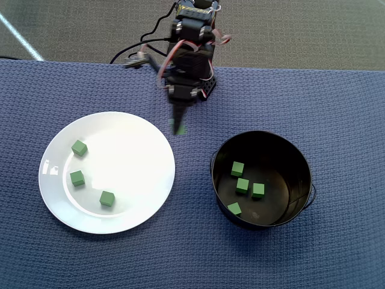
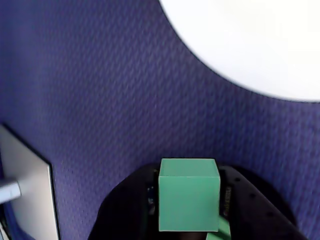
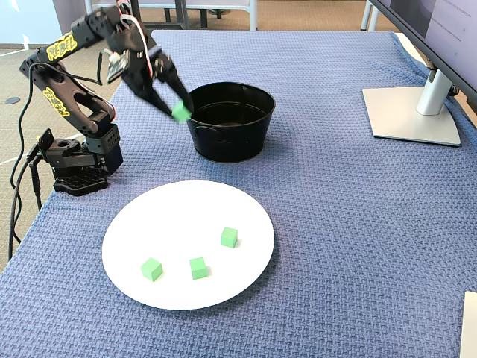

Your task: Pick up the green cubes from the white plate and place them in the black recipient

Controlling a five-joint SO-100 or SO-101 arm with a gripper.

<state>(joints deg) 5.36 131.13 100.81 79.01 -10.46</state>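
Observation:
My gripper [image 3: 179, 110] is shut on a green cube [image 2: 189, 194] and holds it in the air between the white plate [image 1: 144, 180] and the black pot [image 1: 289, 150], close to the pot's rim in the fixed view. The held cube also shows in the fixed view [image 3: 181, 112] and, blurred, in the overhead view [image 1: 179, 127]. Three green cubes lie on the plate [image 1: 79, 147], [image 1: 76, 177], [image 1: 107, 198]. Several green cubes lie inside the pot [image 1: 237, 168], [image 1: 258, 190]. The plate's edge shows at the top right of the wrist view [image 2: 240, 45].
A blue woven cloth [image 3: 335, 224] covers the table. A monitor stand with a grey base [image 3: 411, 113] is at the right back in the fixed view; its base also shows at the left of the wrist view [image 2: 25, 190]. The arm's base [image 3: 78, 160] sits at the table's left edge.

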